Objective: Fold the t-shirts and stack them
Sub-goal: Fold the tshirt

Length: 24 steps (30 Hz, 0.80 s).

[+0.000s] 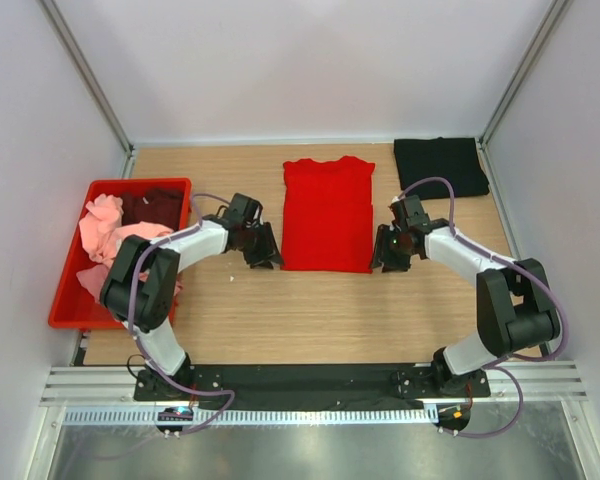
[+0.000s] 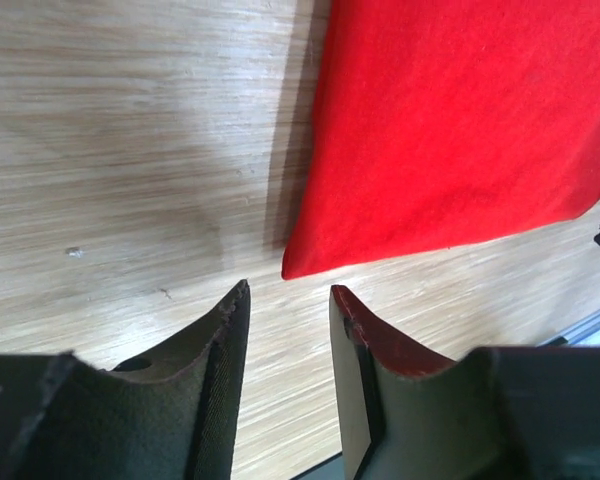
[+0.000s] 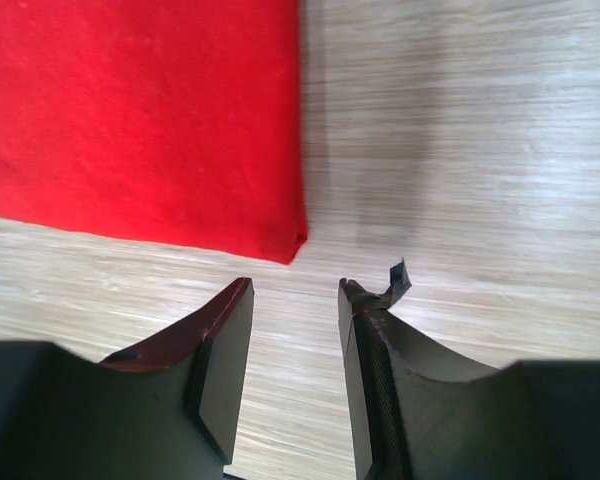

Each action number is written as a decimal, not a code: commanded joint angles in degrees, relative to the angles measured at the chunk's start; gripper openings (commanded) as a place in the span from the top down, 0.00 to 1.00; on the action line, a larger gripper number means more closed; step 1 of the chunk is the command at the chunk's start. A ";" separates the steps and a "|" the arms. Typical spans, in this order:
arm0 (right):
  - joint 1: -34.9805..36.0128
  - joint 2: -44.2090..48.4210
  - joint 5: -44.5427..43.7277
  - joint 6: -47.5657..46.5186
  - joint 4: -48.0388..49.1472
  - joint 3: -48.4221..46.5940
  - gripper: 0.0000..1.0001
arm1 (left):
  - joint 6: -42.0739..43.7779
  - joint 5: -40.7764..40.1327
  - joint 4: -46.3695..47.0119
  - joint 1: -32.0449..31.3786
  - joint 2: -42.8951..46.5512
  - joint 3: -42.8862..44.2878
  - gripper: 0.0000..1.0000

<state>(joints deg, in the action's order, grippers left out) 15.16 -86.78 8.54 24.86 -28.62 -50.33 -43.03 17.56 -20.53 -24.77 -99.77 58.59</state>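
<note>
Fingers apart; red t-shirt lengthwise, collar far.

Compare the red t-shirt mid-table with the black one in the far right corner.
The red t-shirt is a long strip running near to far; the black t-shirt is a shorter, wider block. The red one lies mid-table, the black one in the far right corner. The left gripper and right gripper stand open at the red one's near corners; neither is at the black one. Both lie folded flat on the table.

Left claw and right claw angle inward, facing each other, held low, jaws parted, gripping nothing.
</note>
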 commanded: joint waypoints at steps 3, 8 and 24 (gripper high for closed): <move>-1.09 -2.24 5.43 1.24 6.20 1.11 0.53 | 0.75 -0.34 1.88 -0.19 -2.27 1.27 0.59; -1.62 -4.36 5.79 1.68 9.37 1.63 0.55 | 0.49 -0.07 3.48 -0.19 -5.00 0.74 0.58; -2.06 -3.84 5.62 2.74 9.73 5.68 0.84 | -0.39 1.60 3.75 -0.10 -6.32 -0.93 0.99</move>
<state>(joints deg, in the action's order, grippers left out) 13.26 -91.77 15.70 27.66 -17.30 -46.22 -43.62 20.45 -15.90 -24.73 -104.97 58.98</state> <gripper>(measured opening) 0.203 0.043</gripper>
